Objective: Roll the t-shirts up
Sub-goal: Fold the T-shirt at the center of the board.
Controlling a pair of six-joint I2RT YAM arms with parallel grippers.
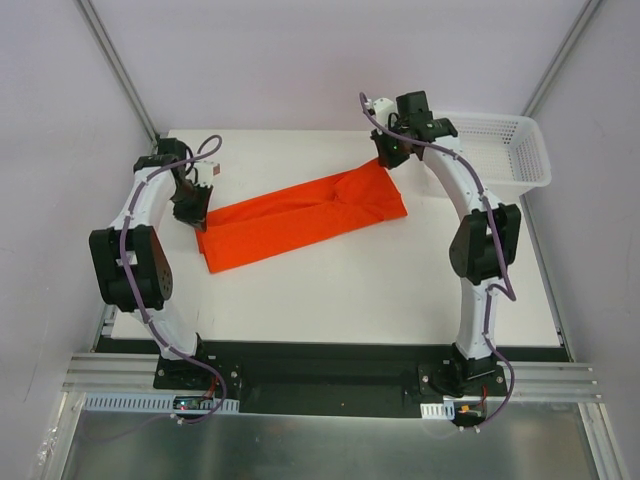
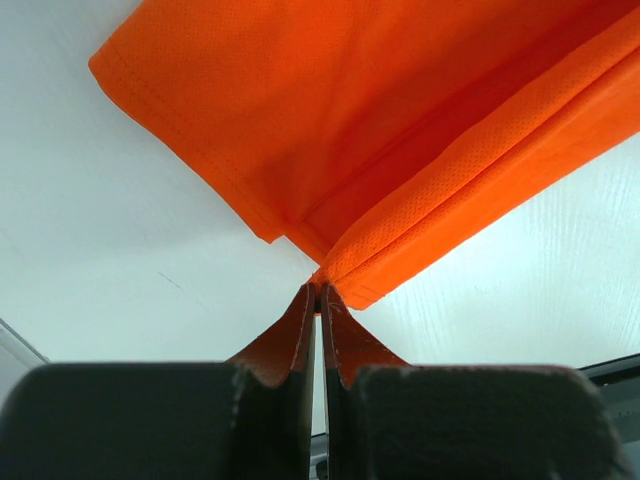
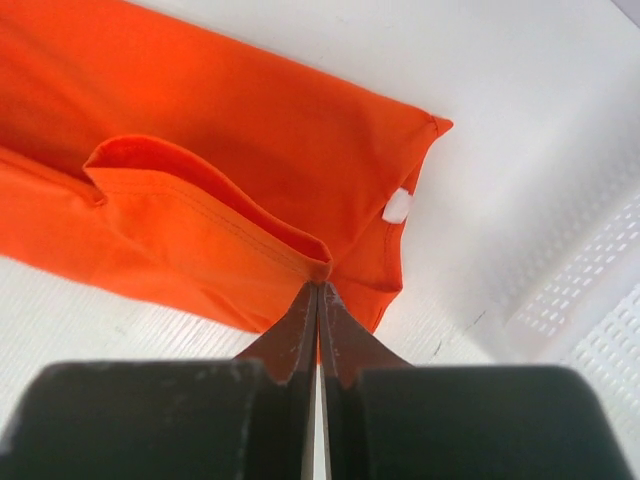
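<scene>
One orange-red t-shirt (image 1: 300, 220) lies on the white table (image 1: 380, 290), folded lengthwise into a long band that runs from lower left to upper right. My left gripper (image 1: 198, 222) is at the band's left end. In the left wrist view its jaws (image 2: 318, 290) are shut on a folded corner of the t-shirt (image 2: 380, 120). My right gripper (image 1: 386, 160) is at the far right end. There the jaws (image 3: 318, 286) are shut on a hemmed fold of the t-shirt (image 3: 200, 130), beside the neck opening with its white label (image 3: 397, 207).
A white mesh basket (image 1: 505, 150) stands at the table's back right corner, just right of my right arm; its wall (image 3: 600, 290) shows in the right wrist view. The table's near edge meets a black base rail (image 1: 320, 375).
</scene>
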